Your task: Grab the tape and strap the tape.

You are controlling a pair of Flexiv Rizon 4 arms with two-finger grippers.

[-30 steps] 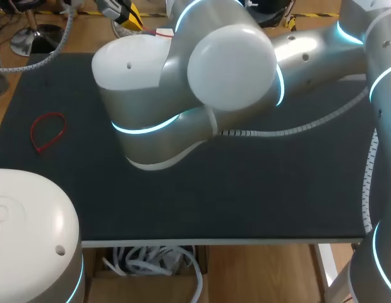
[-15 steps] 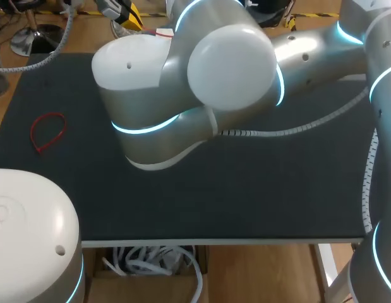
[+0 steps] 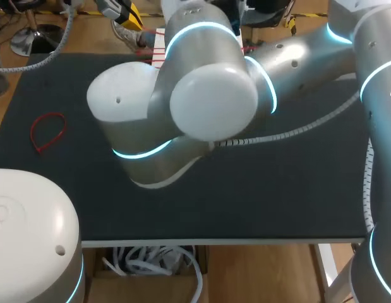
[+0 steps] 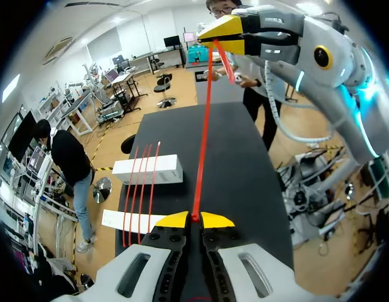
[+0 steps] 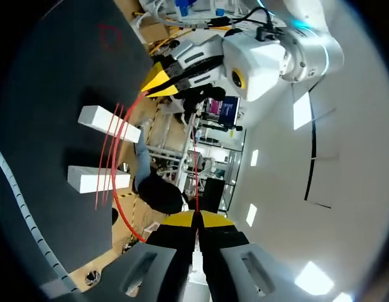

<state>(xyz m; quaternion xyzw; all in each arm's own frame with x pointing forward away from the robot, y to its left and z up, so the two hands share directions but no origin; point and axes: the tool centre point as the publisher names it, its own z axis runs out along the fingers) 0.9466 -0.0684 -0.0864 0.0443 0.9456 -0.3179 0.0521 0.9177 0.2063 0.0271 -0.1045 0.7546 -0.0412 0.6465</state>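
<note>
Stretching the red tape (image 4: 203, 126) taut between the two arms above the black table (image 3: 258, 202): the left gripper (image 4: 194, 219) is pinching one end between yellow tips drawn almost together, and the right gripper (image 5: 195, 218) is pinching the other end the same way. Below the span, two white blocks (image 4: 147, 168) are lying side by side, a little apart, already crossed by several red strands (image 4: 141, 189). A spare red loop (image 3: 47, 131) is lying well apart, near the table's left edge. The step in hand appears to be strapping the held tape into a loop. Doing it well is calling for even tension, both ends coming together, and the tail threading through the head without slipping from the tips.
</note>
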